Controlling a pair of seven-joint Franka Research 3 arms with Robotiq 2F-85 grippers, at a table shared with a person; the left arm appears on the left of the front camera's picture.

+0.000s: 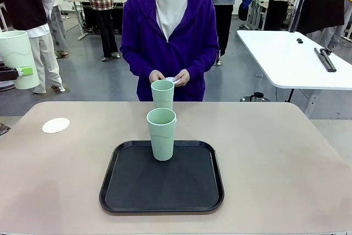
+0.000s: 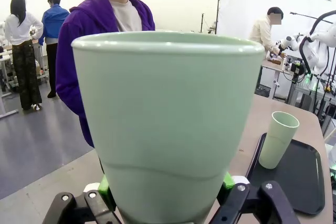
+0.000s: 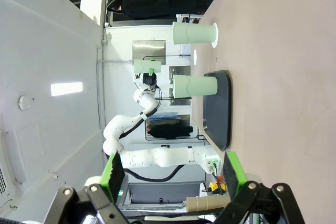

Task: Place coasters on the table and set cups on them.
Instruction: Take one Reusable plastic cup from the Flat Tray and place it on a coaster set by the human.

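Tabletop's (image 1: 275, 152) left edge; bare coaster (image 1: 56, 125) (cup (image 2: 168, 114) in left hand (image 2: 166, 186))

Person (image 1: 168, 42): purple zip hoodie (image 1: 137, 37), white top (image 1: 169, 6).
Left pincer (image 2: 166, 198): black linkage, silver screws, green pads.
Right pincer (image 3: 173, 174): black, green pads.
Left arm (image 3: 157, 157): white rounded segments.

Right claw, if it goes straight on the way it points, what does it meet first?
Probably the cup standing on the black tray, though the right claw may pass just over it.
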